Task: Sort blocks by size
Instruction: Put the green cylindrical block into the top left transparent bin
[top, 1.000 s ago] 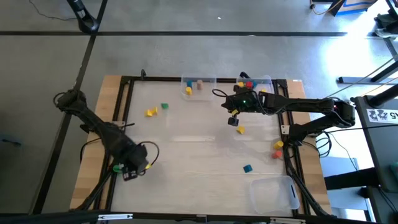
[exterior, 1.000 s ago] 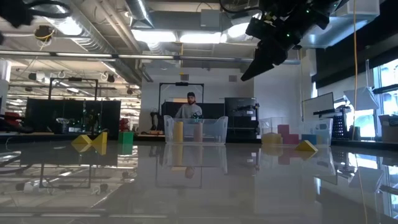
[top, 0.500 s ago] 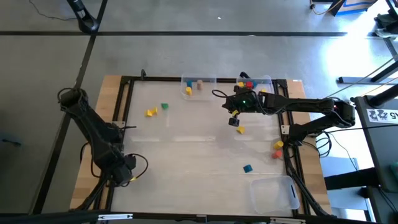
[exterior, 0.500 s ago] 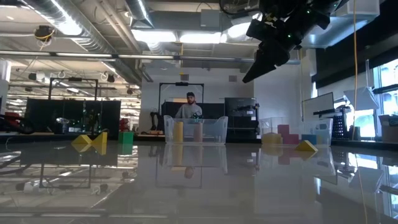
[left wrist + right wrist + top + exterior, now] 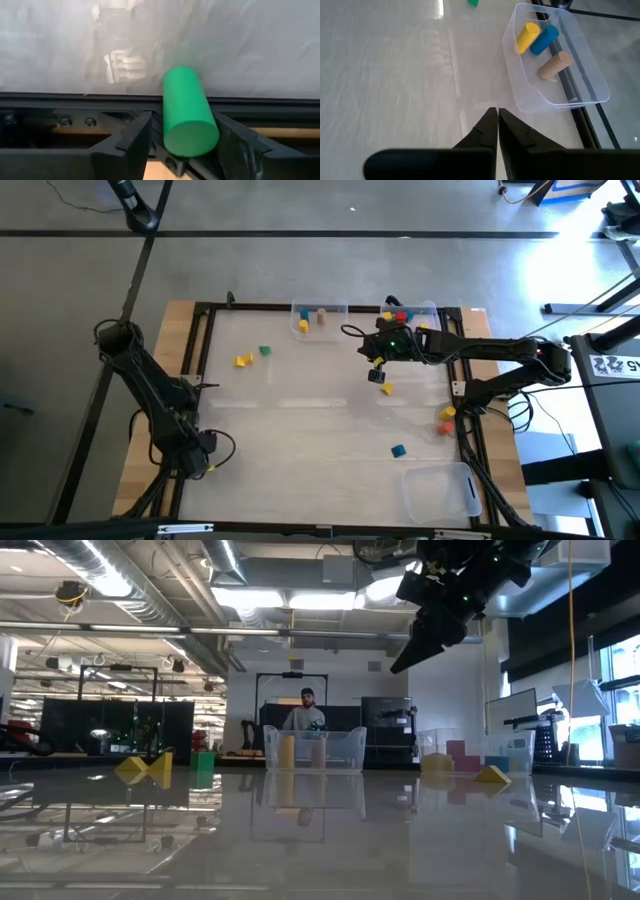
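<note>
1. While the right arm hangs above the far middle of the tabletop (image 5: pixel 300 430), the left arm sits folded at the near left corner, so the two are well apart.
2. Left gripper (image 5: pixel 182 137) is closing on a green cylinder block (image 5: pixel 187 112) between its two dark fingers, right over the black frame rail at the tabletop's edge.
3. Right gripper (image 5: pixel 497 127) is up in the air with its fingertips pressed together, nothing in it. In the low view it hangs high above the surface.
4. Just past that gripper there's a clear bin (image 5: pixel 570 60) holding three cylinders: yellow (image 5: pixel 526 37), blue (image 5: pixel 544 39) and tan (image 5: pixel 555 65).
5. A second clear bin (image 5: pixel 412 314) at the far right has red and blue pieces in it, hard to make out more.
6. Loose blocks on the tabletop: a yellow one (image 5: pixel 242 361) beside a green one (image 5: pixel 264 351) at far left, a yellow one (image 5: pixel 387 388) near the right gripper, a blue one (image 5: pixel 398 450) nearer the front.
7. A yellow and a red block (image 5: pixel 447 419) sit touching by the right rail.
8. An empty-looking clear tub (image 5: pixel 440 492) sits at the near right corner.
</note>
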`<action>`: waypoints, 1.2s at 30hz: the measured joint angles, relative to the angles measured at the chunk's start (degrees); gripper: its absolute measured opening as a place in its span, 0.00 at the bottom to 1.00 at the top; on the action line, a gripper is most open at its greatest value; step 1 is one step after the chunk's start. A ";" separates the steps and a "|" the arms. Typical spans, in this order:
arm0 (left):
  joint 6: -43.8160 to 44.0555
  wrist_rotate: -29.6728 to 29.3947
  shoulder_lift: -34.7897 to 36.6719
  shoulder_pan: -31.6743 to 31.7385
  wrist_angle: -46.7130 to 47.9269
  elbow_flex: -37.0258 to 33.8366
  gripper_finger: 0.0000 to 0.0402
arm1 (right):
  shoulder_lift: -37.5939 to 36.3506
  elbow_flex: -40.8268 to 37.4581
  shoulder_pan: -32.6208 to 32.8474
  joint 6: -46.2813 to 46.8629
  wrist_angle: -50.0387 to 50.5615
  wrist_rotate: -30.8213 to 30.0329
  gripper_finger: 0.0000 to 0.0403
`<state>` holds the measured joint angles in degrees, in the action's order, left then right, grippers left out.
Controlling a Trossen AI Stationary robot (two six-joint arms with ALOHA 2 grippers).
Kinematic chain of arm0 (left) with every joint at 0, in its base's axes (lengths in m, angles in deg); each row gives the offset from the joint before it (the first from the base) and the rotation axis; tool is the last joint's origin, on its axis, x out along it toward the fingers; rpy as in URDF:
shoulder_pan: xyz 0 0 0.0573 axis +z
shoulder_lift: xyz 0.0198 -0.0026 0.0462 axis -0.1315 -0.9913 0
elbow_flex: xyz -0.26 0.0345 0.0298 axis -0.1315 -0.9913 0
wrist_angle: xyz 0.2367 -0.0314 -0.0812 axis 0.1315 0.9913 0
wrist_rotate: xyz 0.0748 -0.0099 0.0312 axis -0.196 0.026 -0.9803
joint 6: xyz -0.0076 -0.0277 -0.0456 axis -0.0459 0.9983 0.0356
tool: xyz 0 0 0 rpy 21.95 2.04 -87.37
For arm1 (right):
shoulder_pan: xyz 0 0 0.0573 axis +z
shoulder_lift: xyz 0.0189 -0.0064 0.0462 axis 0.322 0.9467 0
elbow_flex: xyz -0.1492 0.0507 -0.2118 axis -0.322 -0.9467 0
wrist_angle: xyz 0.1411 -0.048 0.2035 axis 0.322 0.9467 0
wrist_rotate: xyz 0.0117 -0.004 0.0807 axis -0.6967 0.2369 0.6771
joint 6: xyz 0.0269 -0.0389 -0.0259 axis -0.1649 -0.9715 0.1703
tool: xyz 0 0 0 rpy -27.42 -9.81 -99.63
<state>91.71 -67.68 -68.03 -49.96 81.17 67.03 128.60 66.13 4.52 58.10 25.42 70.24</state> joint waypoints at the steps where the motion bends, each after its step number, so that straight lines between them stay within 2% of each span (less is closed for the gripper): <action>1: 0.00 -0.01 -0.01 0.00 -0.69 -0.43 0.45 | 0.00 0.00 0.00 0.00 0.17 0.00 0.04; 6: 1.57 0.19 0.03 0.24 -2.40 -1.09 0.29 | 0.00 0.00 0.00 -0.77 0.08 1.07 0.04; 11: 2.54 -0.34 0.08 3.02 -2.64 -0.30 0.29 | 0.00 0.00 0.00 -2.42 -1.54 1.46 0.04; 13: 2.39 -2.82 0.49 5.77 -2.61 0.58 0.29 | 0.00 0.00 -0.02 -2.56 -1.79 1.46 0.04; 17: 2.08 -11.95 2.20 12.42 -2.87 2.79 0.29 | 0.00 0.00 0.00 -2.56 -1.90 1.97 0.04; 21: -4.23 -21.27 4.51 20.87 -6.48 5.54 0.29 | 0.00 0.00 -0.02 -4.11 -2.05 7.33 0.04; 25: -10.19 -28.70 6.83 30.99 -14.66 6.65 0.29 | 0.30 -0.04 -0.01 -5.09 -7.11 13.01 0.04; 28: -15.10 -29.34 7.26 38.85 -19.94 6.67 0.29 | 1.85 -0.02 0.00 -5.12 -11.88 17.55 0.04; 33: -29.76 -29.68 5.92 49.42 -30.51 5.34 0.29 | 6.82 -0.02 -0.02 -2.41 -21.71 24.75 0.04; 36: -37.94 -29.64 3.94 54.36 -39.21 4.67 0.29 | 10.52 -0.02 0.00 -0.64 -26.61 26.08 0.04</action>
<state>53.77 -97.33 -64.08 4.39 41.96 71.70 139.11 66.11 4.52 57.45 -1.19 96.32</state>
